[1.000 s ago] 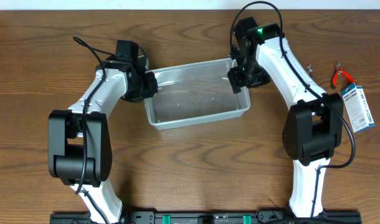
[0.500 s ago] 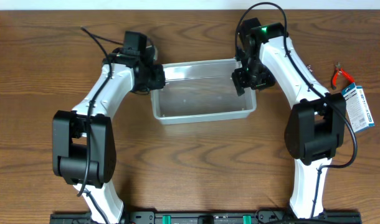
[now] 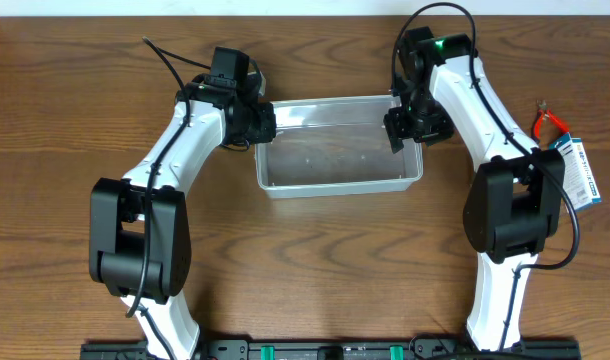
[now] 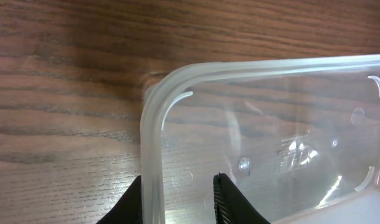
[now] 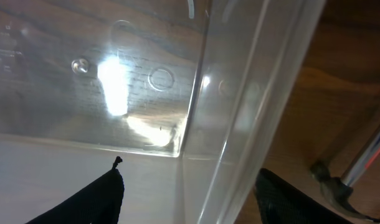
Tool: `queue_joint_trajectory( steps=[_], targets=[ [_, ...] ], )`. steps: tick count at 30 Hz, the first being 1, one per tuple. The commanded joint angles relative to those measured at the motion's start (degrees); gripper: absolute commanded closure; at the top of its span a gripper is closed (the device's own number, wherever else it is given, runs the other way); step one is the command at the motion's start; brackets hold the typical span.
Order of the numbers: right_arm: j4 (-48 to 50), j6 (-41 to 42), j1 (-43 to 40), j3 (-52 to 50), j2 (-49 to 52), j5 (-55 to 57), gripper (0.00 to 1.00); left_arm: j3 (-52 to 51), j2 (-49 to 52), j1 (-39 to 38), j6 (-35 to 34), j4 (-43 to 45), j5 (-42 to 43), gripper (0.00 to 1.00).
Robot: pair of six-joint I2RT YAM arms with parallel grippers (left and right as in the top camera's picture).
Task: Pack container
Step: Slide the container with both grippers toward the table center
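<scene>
The container (image 3: 337,190), a clear plastic tub, lies empty on the wooden table at centre back. My left gripper (image 3: 266,126) is at its left end. In the left wrist view the left gripper (image 4: 179,177) straddles the container (image 4: 271,124) rim near a rounded corner: the outer finger (image 4: 133,202) rests against the rim and the inner one stands clear of the wall, so it is open. My right gripper (image 3: 409,128) is at the far right corner. The right wrist view shows the right gripper (image 5: 190,166) wide open astride the container (image 5: 146,81) wall, touching neither side.
Red-handled pliers (image 3: 547,122) and a blue-and-white packet (image 3: 575,172) lie near the table's right edge. A small metal tool (image 3: 497,110) sits beside the right arm, and this metal tool (image 5: 339,180) also shows just outside the tub wall.
The container has slid to the right and turned square to the table, with both grippers moving along at its ends. The left jaws have come apart from a shut hold on the rim.
</scene>
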Motion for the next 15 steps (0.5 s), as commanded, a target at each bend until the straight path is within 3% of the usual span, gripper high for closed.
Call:
queue_joint_trajectory(
  steps=[1, 15],
  targets=[
    [-0.24, -0.04, -0.92, -0.2, -1.73, 0.35, 0.31, 1.33, 0.44, -0.04, 0.98, -0.17, 0.74, 0.76],
    [-1.27, -0.07, -4.79, -0.2, -2.12, 0.37, 0.34, 1.42, 0.44, -0.33, 0.98, -0.15, 0.83, 0.77]
  ],
)
